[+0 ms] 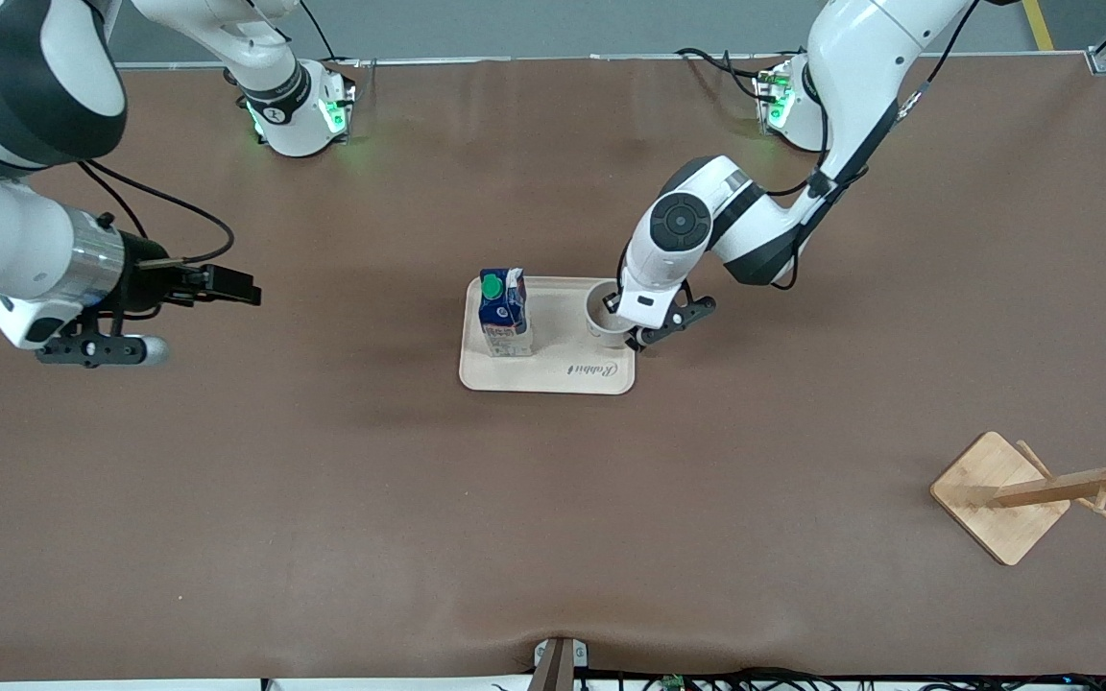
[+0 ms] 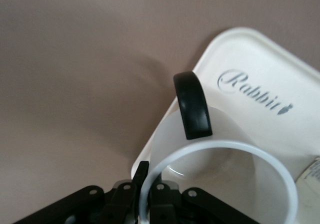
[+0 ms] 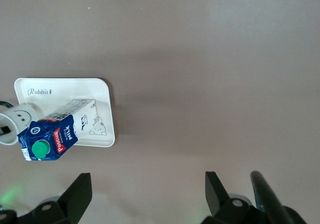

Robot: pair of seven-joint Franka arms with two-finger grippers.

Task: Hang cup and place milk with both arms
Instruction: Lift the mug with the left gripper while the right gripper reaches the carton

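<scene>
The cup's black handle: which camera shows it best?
The left wrist view: the handle fills the middle, arching off the cup, whose rim the left gripper straddles. The front view shows only the cup's rim; the right wrist view shows its face and only part of the handle.

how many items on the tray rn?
2. The milk stands on the tray toward the right arm's end; the cup sits beside it, its rim between the left end effector's fingers.

Table (image 1: 323, 499): brown mat-covered surface.
Tray (image 1: 553, 376): cream, lying mid-table.
Wooden rack (image 1: 1014, 494): near the camera, toward the left arm's end, well apart from the tray.
</scene>
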